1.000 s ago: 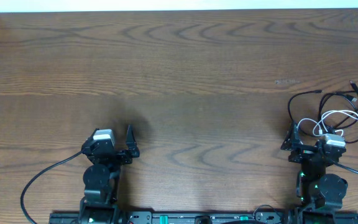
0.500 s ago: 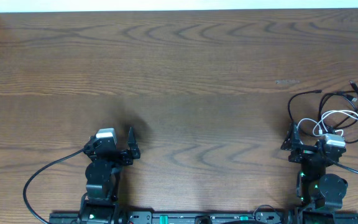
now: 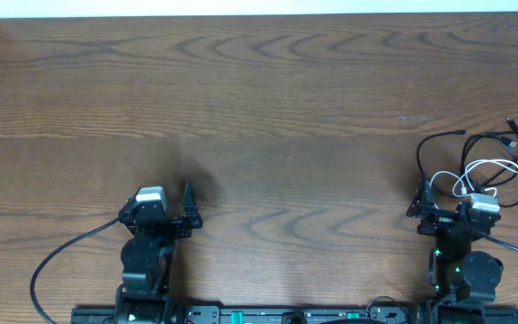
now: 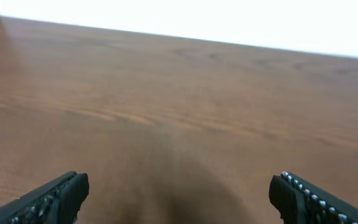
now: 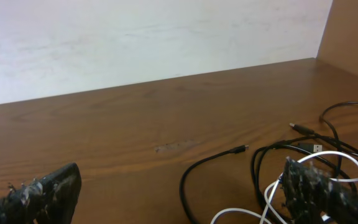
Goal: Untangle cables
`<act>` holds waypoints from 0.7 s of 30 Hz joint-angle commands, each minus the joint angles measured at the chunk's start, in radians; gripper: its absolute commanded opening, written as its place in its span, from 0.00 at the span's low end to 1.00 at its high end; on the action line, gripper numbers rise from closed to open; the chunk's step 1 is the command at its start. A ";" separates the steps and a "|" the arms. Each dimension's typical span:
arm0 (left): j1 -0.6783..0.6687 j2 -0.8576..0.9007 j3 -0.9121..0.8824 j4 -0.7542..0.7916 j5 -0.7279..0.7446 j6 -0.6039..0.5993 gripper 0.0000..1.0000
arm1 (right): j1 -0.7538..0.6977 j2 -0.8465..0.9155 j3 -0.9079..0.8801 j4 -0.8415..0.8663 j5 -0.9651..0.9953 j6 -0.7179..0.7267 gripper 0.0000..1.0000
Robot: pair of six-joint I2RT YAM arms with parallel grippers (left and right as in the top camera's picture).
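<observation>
Wooden table (image 3: 268, 81), black cable (image 5: 238, 150) and white cable (image 5: 328, 154) tangled at right edge

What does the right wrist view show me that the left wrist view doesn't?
Only the right wrist view: the thin black cable and the thin white cable, looped over each other at the right with small plug ends lying loose, plus a brown wooden side panel. Only the left wrist view: nothing extra, just the bare brown wood-grain table ahead of the left pincer. Both: that table, a pale backdrop beyond it, and an open pincer with fingers wide apart. The right pincer clamps nothing either.
</observation>
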 commanded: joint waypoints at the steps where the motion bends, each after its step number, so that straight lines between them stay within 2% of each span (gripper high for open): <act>1: 0.006 -0.058 -0.016 -0.042 -0.024 0.018 0.98 | -0.004 -0.006 -0.002 -0.002 -0.002 0.014 0.99; 11: 0.006 -0.163 -0.016 -0.042 -0.024 0.017 0.98 | -0.004 -0.006 -0.002 -0.002 -0.002 0.014 0.99; 21: 0.009 -0.161 -0.016 -0.042 -0.025 0.017 0.98 | -0.004 -0.006 -0.002 -0.002 -0.002 0.014 0.99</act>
